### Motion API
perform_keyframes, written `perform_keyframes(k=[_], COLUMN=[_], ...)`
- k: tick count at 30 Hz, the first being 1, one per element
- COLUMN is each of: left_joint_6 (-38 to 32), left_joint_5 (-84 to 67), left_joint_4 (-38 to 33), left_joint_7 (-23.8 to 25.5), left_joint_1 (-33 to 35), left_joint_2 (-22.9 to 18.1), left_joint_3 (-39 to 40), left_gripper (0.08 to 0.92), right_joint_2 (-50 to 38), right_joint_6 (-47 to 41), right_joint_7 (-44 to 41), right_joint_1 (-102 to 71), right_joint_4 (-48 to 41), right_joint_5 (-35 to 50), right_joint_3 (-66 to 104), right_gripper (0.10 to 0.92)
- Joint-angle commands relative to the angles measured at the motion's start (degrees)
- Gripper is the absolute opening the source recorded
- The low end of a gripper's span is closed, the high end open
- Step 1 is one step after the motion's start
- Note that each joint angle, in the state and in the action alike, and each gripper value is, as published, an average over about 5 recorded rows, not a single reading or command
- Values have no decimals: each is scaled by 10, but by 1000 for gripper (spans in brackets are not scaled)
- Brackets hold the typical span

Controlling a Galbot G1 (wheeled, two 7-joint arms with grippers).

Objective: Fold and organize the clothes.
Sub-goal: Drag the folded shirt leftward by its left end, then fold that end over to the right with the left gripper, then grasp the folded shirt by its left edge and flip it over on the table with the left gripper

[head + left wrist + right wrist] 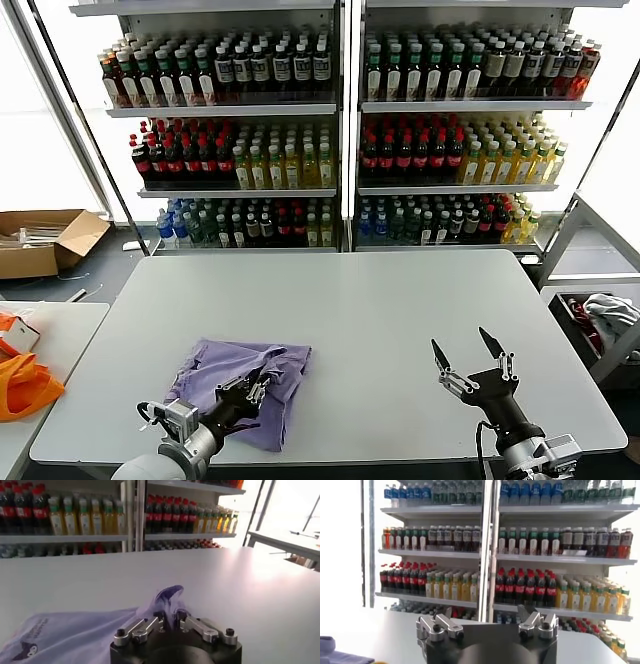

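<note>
- T-shirt (240, 385): lavender, thin, bunched into a rough folded heap on the near left part of the grey table (400, 320); a dark purple print shows at one edge in the left wrist view.
- Left gripper (252, 388) sits on top of the T-shirt, its fingers (159, 622) close together with a raised peak of the lavender cloth pinched up between them; the jaws stand only slightly apart around that fold.
- Right gripper (468, 352) hovers above bare table on the near right, well apart from the T-shirt, its two dark pointed fingers (440, 355) spread wide and holding nothing.
- Orange bag (22, 385) lies on a separate side table (60, 320) to the left.
- Cardboard box (45, 240) sits on the floor at the far left.
- Shelves (345, 110) of bottled drinks stand behind the table, filling the background in every view.
</note>
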Motion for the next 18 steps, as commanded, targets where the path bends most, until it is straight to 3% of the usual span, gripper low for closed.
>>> perform_keyframes(k=[1, 10, 18], left_joint_6=[-18, -38, -23], left_joint_5=[40, 32, 46], left_joint_4=[-5, -89, -27], left_joint_7=[36, 39, -1], left_joint_1=[-2, 21, 43], left_joint_2=[-19, 12, 10], left_joint_3=[11, -107, -198], left_gripper=[279, 565, 780], right_joint_2=[2, -4, -8], right_joint_6=[-2, 0, 6], right_joint_7=[-1, -2, -3], right_joint_1=[-1, 5, 2], right_joint_4=[2, 4, 2], right_joint_5=[-7, -2, 5], right_joint_3=[-6, -9, -9], right_gripper=[823, 823, 823])
